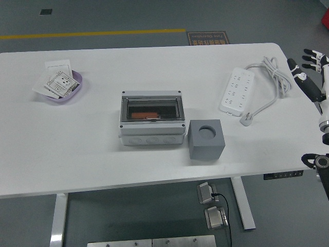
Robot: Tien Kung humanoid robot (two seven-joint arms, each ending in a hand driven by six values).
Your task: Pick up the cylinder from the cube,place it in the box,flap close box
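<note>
- One black-and-white right hand shows at the right edge, off the white table, fingers spread, holding nothing.
- Grey cube, just beside the grey box, has an empty round socket; no cylinder visible there.
- Box's clear flap lies shut, so the task looks finished.

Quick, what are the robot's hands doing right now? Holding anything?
Left hand: not in the picture.
Right hand: at the table's right edge, fingers spread, holding nothing.
</note>
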